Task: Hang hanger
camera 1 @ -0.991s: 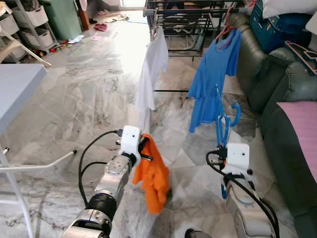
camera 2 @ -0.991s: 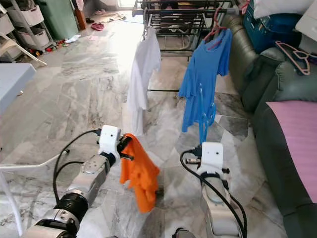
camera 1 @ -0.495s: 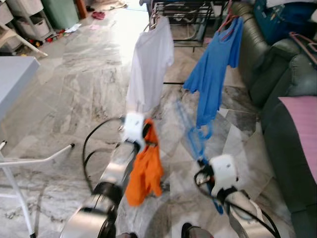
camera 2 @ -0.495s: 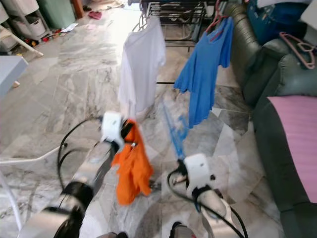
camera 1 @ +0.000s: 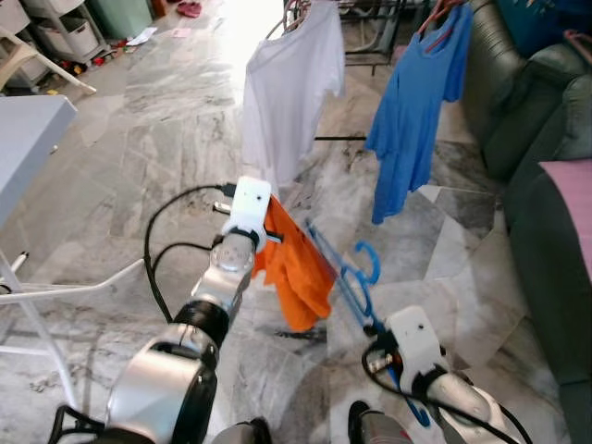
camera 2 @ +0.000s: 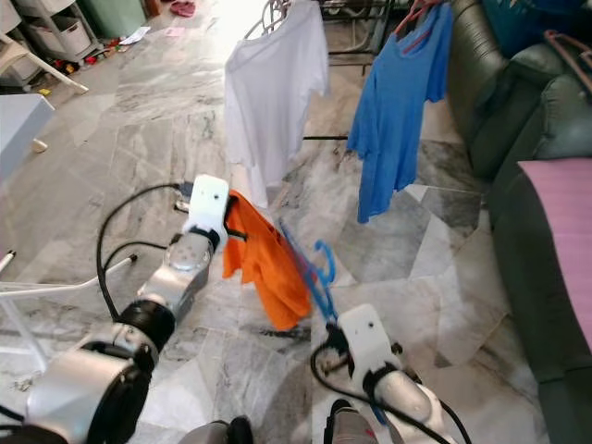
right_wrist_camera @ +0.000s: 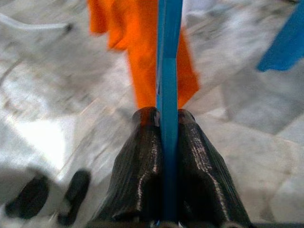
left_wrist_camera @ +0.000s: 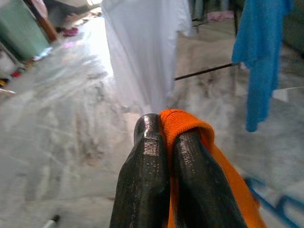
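Nearest to me, my right tool is closed tight on the blue hanger, both black fingers pinching its flat bar; the hanger rises from that grip up toward the orange garment, its hook curling just beside the cloth. I judge the hanger light and stiff, smooth plastic that could swivel in a narrow pinch, so the hold on the flat bar low down looks sound, leaving the shoulders and hook free. Just beyond the hanger, my left tool is closed on a fold of the orange garment, which droops limp below it; it is soft and light, will sag and slide off a shoulder unless I keep it taut, and the collar edge seems the place to feed the hanger in. Past the hanger the marble floor lies open, with room to swing both arms. Off to the left of the hanger a grey table edge and its white leg sit well apart. Beyond the hanger hang a white shirt and a blue shirt from the drying rack, with a gap between them, and a dark sofa bounds the right.
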Robot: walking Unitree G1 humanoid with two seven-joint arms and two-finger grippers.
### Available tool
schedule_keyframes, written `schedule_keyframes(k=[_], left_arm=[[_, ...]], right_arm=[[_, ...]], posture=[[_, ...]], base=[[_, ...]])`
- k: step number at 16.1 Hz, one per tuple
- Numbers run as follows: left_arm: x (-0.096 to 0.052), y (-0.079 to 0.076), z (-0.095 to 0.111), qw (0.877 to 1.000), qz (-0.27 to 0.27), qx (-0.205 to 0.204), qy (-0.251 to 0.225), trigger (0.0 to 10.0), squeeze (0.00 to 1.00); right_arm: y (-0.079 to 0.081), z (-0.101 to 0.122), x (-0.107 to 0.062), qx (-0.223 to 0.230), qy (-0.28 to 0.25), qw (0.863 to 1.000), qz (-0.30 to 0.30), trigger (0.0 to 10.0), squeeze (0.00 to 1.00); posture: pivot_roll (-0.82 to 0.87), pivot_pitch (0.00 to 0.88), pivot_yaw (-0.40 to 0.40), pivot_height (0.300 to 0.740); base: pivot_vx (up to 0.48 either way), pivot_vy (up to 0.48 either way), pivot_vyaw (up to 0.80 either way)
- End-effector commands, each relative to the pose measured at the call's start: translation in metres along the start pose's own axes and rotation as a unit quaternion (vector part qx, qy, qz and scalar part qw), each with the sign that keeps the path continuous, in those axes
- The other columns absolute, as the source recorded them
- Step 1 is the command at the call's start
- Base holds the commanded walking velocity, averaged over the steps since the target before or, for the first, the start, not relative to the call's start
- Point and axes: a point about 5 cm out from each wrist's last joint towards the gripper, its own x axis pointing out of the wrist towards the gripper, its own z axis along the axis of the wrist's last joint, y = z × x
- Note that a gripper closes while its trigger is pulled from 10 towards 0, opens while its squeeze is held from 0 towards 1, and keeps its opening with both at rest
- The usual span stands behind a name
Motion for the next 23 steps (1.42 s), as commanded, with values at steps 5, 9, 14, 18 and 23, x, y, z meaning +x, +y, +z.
schedule_keyframes(k=[5,9,14,18,23], left_arm=[[0.003,0.008,0.001,0.998,0.038,0.045,0.009,10.0,0.00],[0.002,-0.002,0.000,0.999,0.009,0.043,0.001,10.0,0.00],[0.001,-0.013,0.007,0.999,-0.018,0.028,-0.021,10.0,0.00],[0.001,-0.001,0.003,0.999,-0.007,0.035,-0.020,10.0,0.00],[0.001,0.006,0.001,0.999,-0.007,0.032,-0.014,10.0,0.00]], right_arm=[[0.004,0.006,-0.016,-0.012,0.017,0.994,0.108,10.0,0.00],[0.011,0.015,-0.008,-0.009,0.003,0.990,0.144,10.0,0.00],[0.012,0.022,0.006,-0.007,-0.005,0.990,0.141,10.0,0.00],[0.001,0.023,0.008,-0.009,-0.008,0.993,0.116,10.0,0.00],[-0.012,0.016,-0.007,-0.012,0.012,0.992,0.123,10.0,0.00]], posture=[[-0.19,0.242,0.117,0.740],[-0.17,0.235,0.111,0.740],[-0.16,0.232,0.104,0.740],[-0.15,0.229,0.104,0.740],[-0.16,0.229,0.108,0.740]], base=[[0.000,0.000,0.00],[0.000,0.000,0.00],[0.000,0.000,0.00],[0.000,0.000,0.00],[0.000,0.000,0.00]])
